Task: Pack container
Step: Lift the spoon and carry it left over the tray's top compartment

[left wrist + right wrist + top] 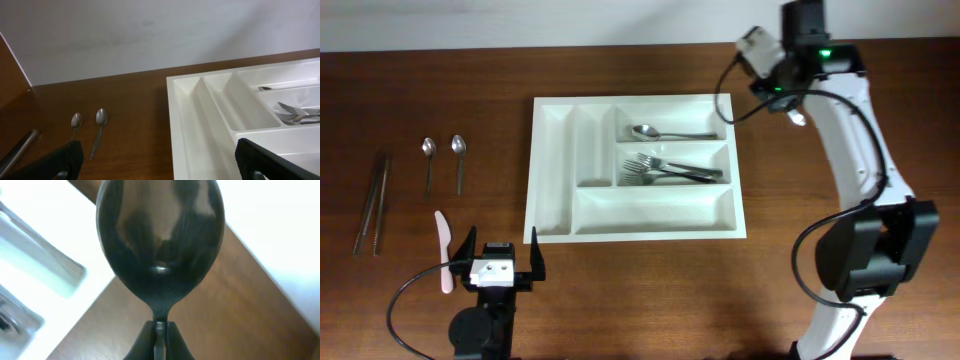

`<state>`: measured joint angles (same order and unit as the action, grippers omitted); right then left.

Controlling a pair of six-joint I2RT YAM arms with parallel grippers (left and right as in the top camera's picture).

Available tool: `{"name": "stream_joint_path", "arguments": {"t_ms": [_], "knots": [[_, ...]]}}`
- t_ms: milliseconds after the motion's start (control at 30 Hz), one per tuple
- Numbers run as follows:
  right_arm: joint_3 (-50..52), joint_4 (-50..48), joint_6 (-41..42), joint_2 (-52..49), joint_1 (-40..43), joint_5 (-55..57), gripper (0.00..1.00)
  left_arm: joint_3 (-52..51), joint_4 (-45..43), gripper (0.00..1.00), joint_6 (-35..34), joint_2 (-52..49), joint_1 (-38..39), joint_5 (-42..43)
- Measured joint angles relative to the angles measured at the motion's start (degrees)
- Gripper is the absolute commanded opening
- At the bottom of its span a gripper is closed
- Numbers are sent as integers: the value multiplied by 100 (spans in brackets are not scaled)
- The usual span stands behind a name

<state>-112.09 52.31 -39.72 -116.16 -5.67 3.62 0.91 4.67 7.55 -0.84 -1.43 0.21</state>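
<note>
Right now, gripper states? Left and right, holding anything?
Left gripper: open, empty.
Right gripper: closed on a spoon.

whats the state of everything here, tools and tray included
left tool: open, empty
right tool: shut on held spoon
container: partly packed, three compartments bare
tray spoon: lying in top long compartment
forks: lying in middle long compartment
small spoons: on table, unpacked
chopsticks: on table, unpacked
pink utensil: on table, unpacked
</note>
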Motion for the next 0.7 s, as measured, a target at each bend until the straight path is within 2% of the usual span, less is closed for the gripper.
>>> {"name": "stream_joint_path", "arguments": {"t_ms": [300, 700], "knots": [[-4, -977, -68, -39, -654, -96, 4, -2, 0, 99, 0, 0, 0, 0], [-11, -1429, -170, -826, -975, -503, 4, -2, 0, 99, -2, 0, 0, 0]]}}
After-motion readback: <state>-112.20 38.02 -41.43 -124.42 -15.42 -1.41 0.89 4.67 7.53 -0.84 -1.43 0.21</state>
